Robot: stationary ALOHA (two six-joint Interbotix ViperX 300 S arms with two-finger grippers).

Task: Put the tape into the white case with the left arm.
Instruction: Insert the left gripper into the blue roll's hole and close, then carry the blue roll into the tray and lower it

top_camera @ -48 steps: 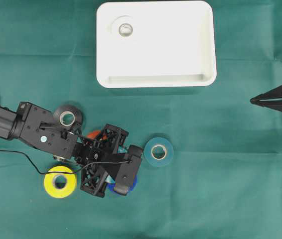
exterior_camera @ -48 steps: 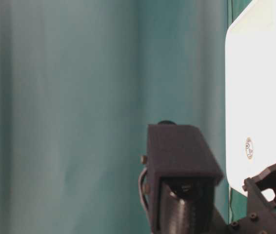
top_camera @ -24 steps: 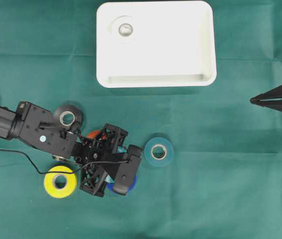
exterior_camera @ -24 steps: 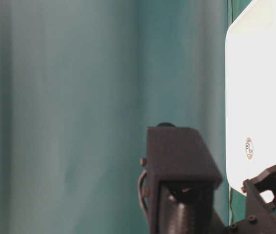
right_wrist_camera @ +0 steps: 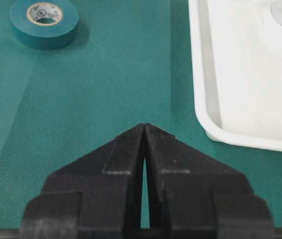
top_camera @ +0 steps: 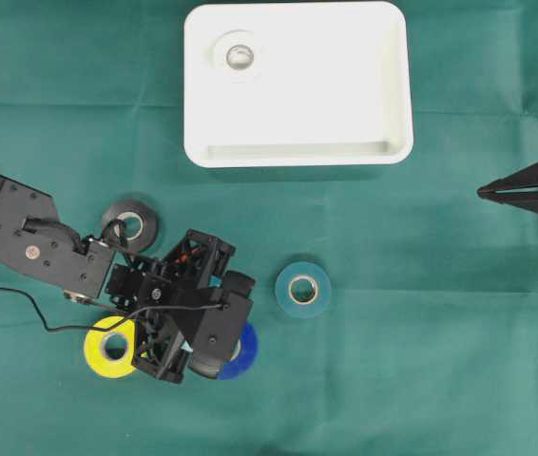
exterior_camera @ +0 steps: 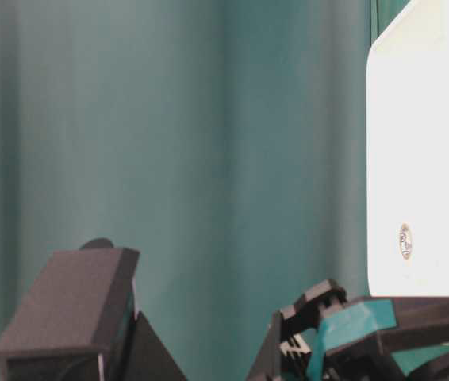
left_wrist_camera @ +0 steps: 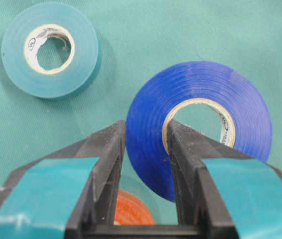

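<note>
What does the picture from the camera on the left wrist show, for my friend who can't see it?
The left gripper, its fingers banded in teal, is shut on the wall of a blue tape roll, one finger outside the roll and one in its hole. A teal tape roll lies flat on the green cloth at upper left, and a bit of an orange roll peeks between the fingers.

Table-level view. The white case (exterior_camera: pixel 423 159) fills the upper right, its rounded corner toward the top and a small round label (exterior_camera: pixel 405 240) near its lower edge. Green cloth (exterior_camera: pixel 169 143) covers the rest. At the bottom, a dark boxy housing (exterior_camera: pixel 70 305) at left; black arm parts with teal bands (exterior_camera: pixel 351 327) at right.
</note>
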